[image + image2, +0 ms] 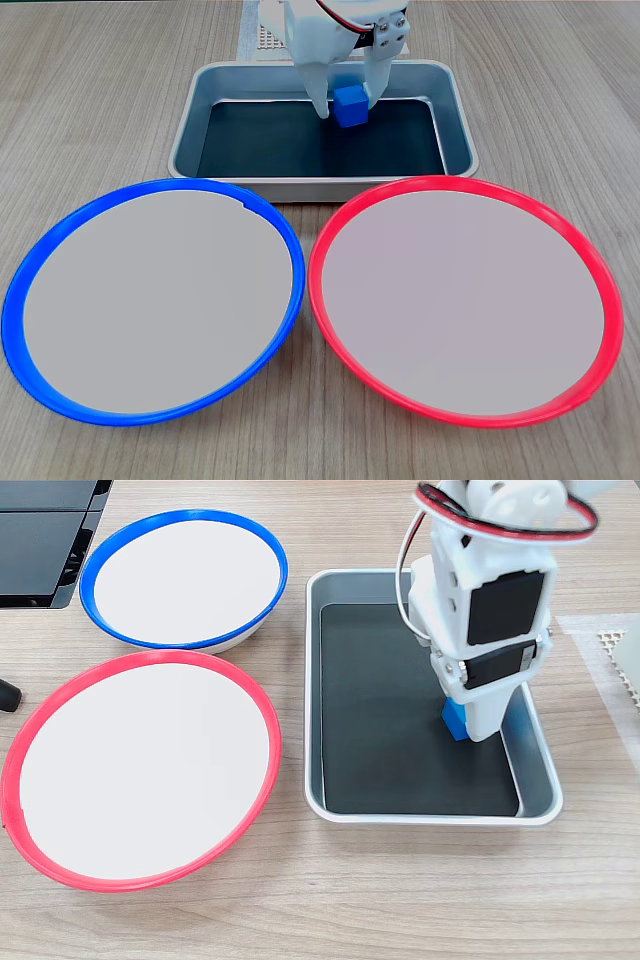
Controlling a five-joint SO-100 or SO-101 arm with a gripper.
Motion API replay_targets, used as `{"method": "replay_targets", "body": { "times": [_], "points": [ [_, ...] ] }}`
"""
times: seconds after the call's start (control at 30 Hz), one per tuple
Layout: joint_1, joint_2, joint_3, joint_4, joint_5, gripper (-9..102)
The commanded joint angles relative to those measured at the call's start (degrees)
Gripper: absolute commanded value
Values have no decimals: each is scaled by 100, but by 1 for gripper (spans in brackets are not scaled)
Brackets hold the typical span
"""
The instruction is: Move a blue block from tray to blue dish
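In a fixed view, nearest to me I have the two dishes side by side on the wooden table (pixel 100 80): the blue dish (pixel 60 225) on the left of that view and the red-rimmed dish (pixel 575 235) on the right, their rims almost touching. Both are wide, round and shallow, with pale grey-white centres, and I see nothing lying in either one.

Just behind them sits the tray (pixel 190 120), a grey metal rectangle with rounded corners, raised walls and a dark black bottom. Its front wall lies just beyond the dishes' far rims.

Inside the tray, toward its back wall, I find the blue block (pixel 351 106). It is a small, bright blue cube with plain smooth faces, tiny against the dishes. From here I cannot tell whether it rests on the black bottom or sits slightly above it.

The gripper (pixel 346 97) comes down over the block from above, white, with one finger (pixel 317 95) on each side of the cube. The jaws are still open around the block, not yet gripping it.

In another fixed view the arm's white body with its black servo faces stands over the tray (pixel 430 818), and a blue corner of the block (pixel 453 721) peeks out beside the lower finger, near the tray's right wall.
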Motion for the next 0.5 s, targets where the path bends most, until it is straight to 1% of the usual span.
{"method": "replay_targets", "body": {
  "times": [0.0, 0.03, 0.07, 0.17, 0.33, 0.4, 0.47],
  "points": [
    [0, 53, -62, -26, 149, 6],
    [0, 62, -88, -26, 229, 1],
    [0, 70, -123, -9, 272, 0],
    [-9, 229, -439, 387, 536, 0],
    [-97, 668, -1424, 1380, 1072, 0],
    [-114, 809, -1854, 1521, 1327, 0],
    [-70, 861, -2303, 1494, 1626, 0]
  ]
}}
